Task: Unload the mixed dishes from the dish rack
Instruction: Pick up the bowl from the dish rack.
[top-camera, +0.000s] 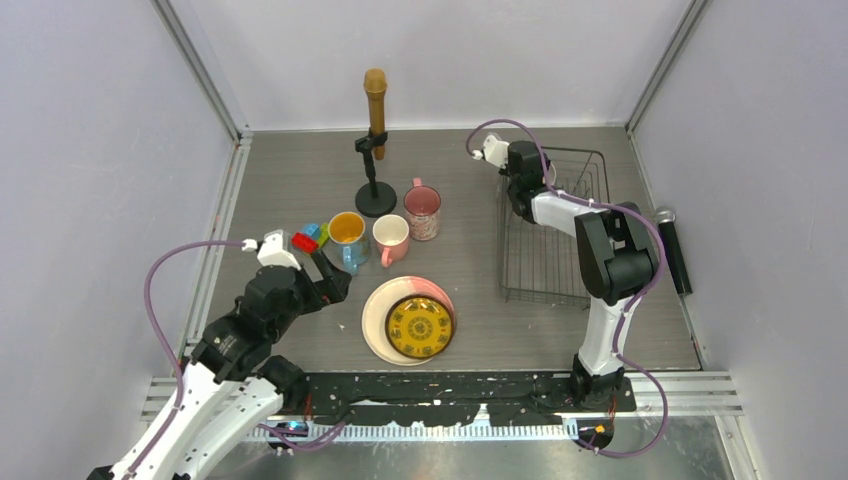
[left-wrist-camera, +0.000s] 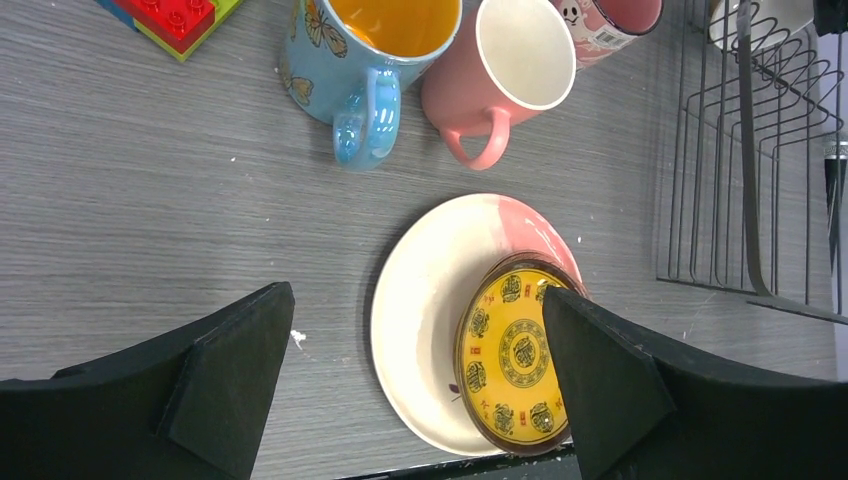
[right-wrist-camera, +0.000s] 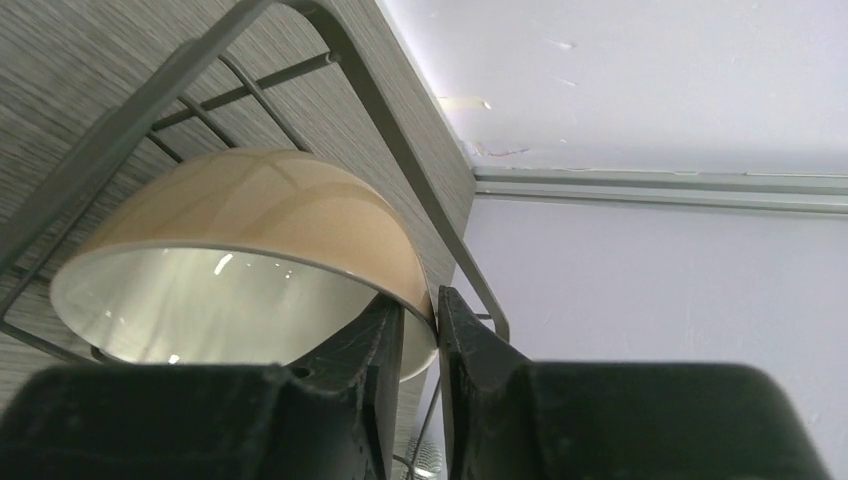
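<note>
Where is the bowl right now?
In the right wrist view the bowl lies in the dish rack's far corner, near the back wall, its rim between the right gripper's fingers.

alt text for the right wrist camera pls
The right gripper pinches the rim of a bowl, tan outside and white inside, tilted in a corner of the wire dish rack. Grey table and pale wall behind.

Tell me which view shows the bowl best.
Right wrist: the bowl fills the frame, its rim between the fingers of the right gripper. Left wrist catches only a sliver in the dish rack; in the top view the right arm hides it.
</note>
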